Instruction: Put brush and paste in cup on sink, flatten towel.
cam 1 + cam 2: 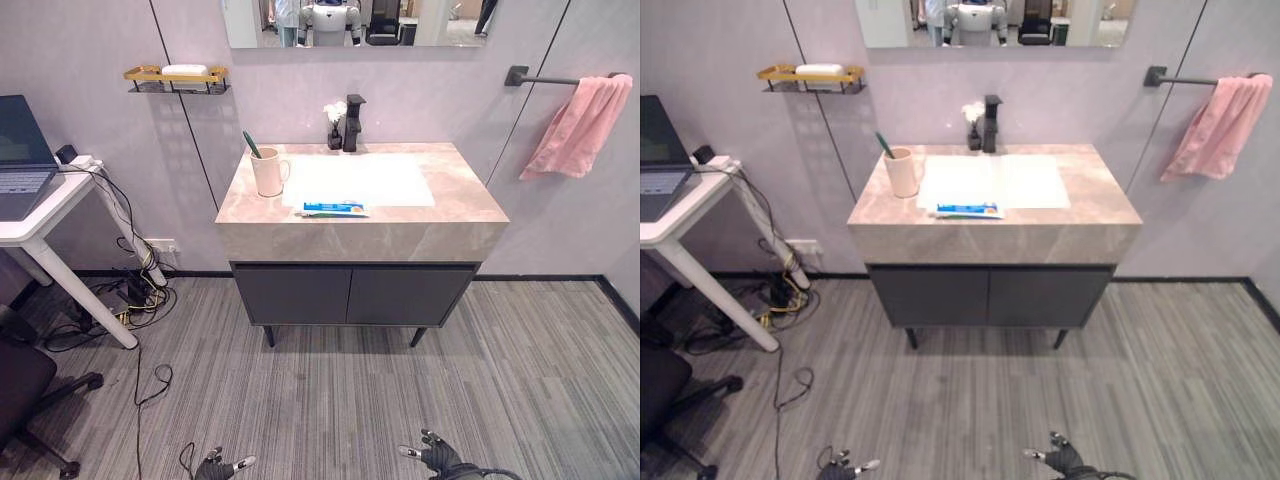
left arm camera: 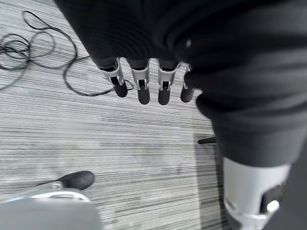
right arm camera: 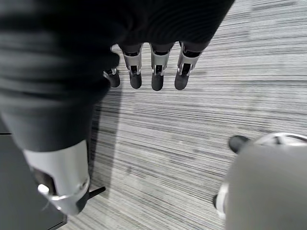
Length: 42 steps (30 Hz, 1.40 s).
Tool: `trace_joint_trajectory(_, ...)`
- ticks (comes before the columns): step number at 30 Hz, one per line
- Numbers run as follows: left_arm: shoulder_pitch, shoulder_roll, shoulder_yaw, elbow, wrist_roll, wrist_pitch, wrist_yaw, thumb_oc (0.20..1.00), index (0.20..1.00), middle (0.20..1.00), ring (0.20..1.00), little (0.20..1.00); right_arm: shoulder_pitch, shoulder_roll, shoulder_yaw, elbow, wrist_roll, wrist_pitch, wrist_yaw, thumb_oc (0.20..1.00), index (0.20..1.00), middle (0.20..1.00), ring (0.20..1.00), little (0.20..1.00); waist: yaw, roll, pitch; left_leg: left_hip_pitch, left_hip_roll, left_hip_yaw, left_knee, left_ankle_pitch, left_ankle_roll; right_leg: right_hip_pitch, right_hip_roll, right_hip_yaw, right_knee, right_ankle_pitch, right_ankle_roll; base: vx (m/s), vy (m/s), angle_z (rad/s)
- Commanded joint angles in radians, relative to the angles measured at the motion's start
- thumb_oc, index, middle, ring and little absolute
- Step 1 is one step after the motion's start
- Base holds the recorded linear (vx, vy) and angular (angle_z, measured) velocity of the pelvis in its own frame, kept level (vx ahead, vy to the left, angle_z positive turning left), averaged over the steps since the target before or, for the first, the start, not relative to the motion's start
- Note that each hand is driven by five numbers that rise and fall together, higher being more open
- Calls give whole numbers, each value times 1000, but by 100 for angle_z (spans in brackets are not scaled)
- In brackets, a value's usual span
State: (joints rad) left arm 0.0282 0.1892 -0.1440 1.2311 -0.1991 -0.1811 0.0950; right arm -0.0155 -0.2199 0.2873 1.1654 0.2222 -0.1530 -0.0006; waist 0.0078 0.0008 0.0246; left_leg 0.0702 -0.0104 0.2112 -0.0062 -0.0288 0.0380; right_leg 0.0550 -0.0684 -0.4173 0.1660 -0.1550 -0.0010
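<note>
A beige cup [image 1: 268,172] stands on the left of the marble sink counter [image 1: 460,205], with a green toothbrush [image 1: 251,144] upright in it. A blue and white toothpaste tube [image 1: 333,209] lies flat at the counter's front edge, in front of the white basin. A pink towel [image 1: 580,124] hangs bunched on the wall bar at the upper right. Both hands hang low over the floor, far from the sink: my left hand [image 1: 213,467] and my right hand [image 1: 436,456], each with straight fingers [image 2: 142,86] and nothing in them.
A black tap [image 1: 352,123] and a small vase of white flowers stand behind the basin. A white desk [image 1: 40,215] with a laptop stands at the left, with cables on the floor under it. A gold shelf [image 1: 176,78] hangs on the wall. A black office chair sits lower left.
</note>
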Motion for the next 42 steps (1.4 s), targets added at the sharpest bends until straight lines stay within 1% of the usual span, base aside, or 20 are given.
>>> trace_joint_trajectory(1,-60,-2,-43,9,-31,-52,23,1000,1000,1000,1000,1000,-68,-2,19,19,39,-45,-15,1000,1000,1000,1000,1000,18,-19,-13,55,35,19,-81,41,-63,21,-142,32,-167,242,161,0,0,0)
trace_joint_trajectory(3,-50,5,-64,-54,-19,-70,27,1000,1000,1000,1000,1000,-66,-6,24,-23,52,-54,-14,1000,1000,1000,1000,1000,20,-18,-10,60,37,20,-81,42,-64,20,-140,33,-161,236,161,0,0,0)
trace_joint_trajectory(5,-41,21,-70,-126,-30,-81,39,1000,1000,1000,1000,1000,-65,-19,22,-79,75,-64,-13,1000,1000,1000,1000,1000,21,-19,16,40,42,18,-18,23,-57,-13,-149,42,-78,209,153,-58,3,-2)
trace_joint_trajectory(6,-41,21,-70,-126,-30,-81,39,1000,1000,1000,1000,1000,-65,-19,22,-79,75,-64,-13,1000,1000,1000,1000,1000,21,-20,16,39,42,18,-17,23,-57,-14,-149,43,-77,208,153,-186,10,-4)
trace_joint_trajectory(7,-47,37,-75,-187,-42,-91,47,1000,1000,1000,1000,1000,-71,-31,19,-123,79,-67,-17,1000,1000,1000,1000,1000,19,-22,65,-9,53,10,77,-3,-54,-70,-166,51,24,185,146,-143,5,-4)
trace_joint_trajectory(8,-47,37,-75,-188,-42,-91,47,1000,1000,1000,1000,1000,-71,-31,19,-123,79,-67,-17,1000,1000,1000,1000,1000,19,-22,64,-13,53,10,82,-5,-54,-74,-168,52,28,183,146,-209,6,-7)
trace_joint_trajectory(10,-63,50,-78,-230,-55,-108,64,1000,1000,1000,1000,1000,-87,-40,17,-156,85,-76,-24,1000,1000,1000,1000,1000,21,-25,104,-65,62,2,164,-28,-58,-126,-186,55,113,169,150,-153,5,-4)
trace_joint_trajectory(13,-72,64,-74,-271,-64,-125,80,1000,1000,1000,1000,1000,-88,-45,6,-210,104,-90,-31,1000,1000,1000,1000,1000,21,-32,130,-129,78,-8,273,-66,-63,-175,-212,46,209,143,154,-92,-10,4)
trace_joint_trajectory(15,-72,66,-70,-282,-73,-130,85,1000,1000,1000,1000,1000,-86,-46,5,-224,104,-92,-36,1000,1000,1000,1000,1000,22,-34,131,-139,85,-8,300,-81,-62,-180,-216,45,223,132,150,-11,-17,8)
trace_joint_trajectory(23,-72,61,-77,-291,-84,-148,92,1000,1000,1000,1000,1000,-96,-39,10,-226,103,-112,-53,1000,1000,1000,1000,1000,15,-29,126,-120,80,2,289,-93,-56,-179,-218,39,216,140,154,6,10,3)
trace_joint_trajectory(25,-73,56,-79,-289,-87,-148,95,1000,1000,1000,1000,1000,-101,-25,-3,-203,149,-111,-48,1000,1000,1000,1000,1000,15,-25,123,-108,74,8,277,-93,-52,-170,-220,39,201,150,157,48,73,-2)
trace_joint_trajectory(30,-76,54,-98,-290,-70,-148,97,1000,1000,1000,1000,1000,-121,-8,-10,-166,182,-113,-61,1000,1000,1000,1000,1000,16,-18,122,-88,55,16,254,-91,-41,-157,-226,49,178,184,166,40,78,-1)
trace_joint_trajectory(35,-74,65,-115,-305,-33,-145,107,1000,1000,1000,1000,1000,-133,4,0,-153,186,-107,-68,1000,1000,1000,1000,1000,21,-6,131,-40,14,18,204,-97,-11,-141,-241,63,189,217,177,63,155,-4)
trace_joint_trajectory(36,-68,69,-115,-321,-26,-144,111,1000,1000,1000,1000,1000,-128,3,3,-164,177,-105,-71,1000,1000,1000,1000,1000,21,-2,134,-30,6,18,192,-97,-4,-148,-249,62,214,228,183,62,198,1)
trace_joint_trajectory(38,-53,72,-112,-349,-22,-141,113,1000,1000,1000,1000,1000,-117,-3,8,-193,148,-102,-82,1000,1000,1000,1000,1000,22,4,144,-6,-10,24,175,-104,15,-190,-290,60,317,292,200,53,215,-2)
trace_joint_trajectory(39,-47,74,-112,-365,-20,-139,112,1000,1000,1000,1000,1000,-113,-10,12,-206,116,-100,-97,1000,1000,1000,1000,1000,20,10,150,8,-15,27,167,-107,21,-210,-305,60,371,314,208,45,205,-7)
trace_joint_trajectory(40,-38,82,-111,-383,-15,-138,111,1000,1000,1000,1000,1000,-107,-19,12,-230,94,-100,-109,1000,1000,1000,1000,1000,16,12,162,20,-22,27,167,-111,30,-231,-309,76,443,328,211,66,194,-2)
trace_joint_trajectory(42,-27,93,-115,-407,-1,-137,113,1000,1000,1000,1000,1000,-103,-23,-9,-238,116,-102,-107,1000,1000,1000,1000,1000,12,18,172,34,-24,24,172,-122,36,-259,-315,71,487,334,210,107,126,13)
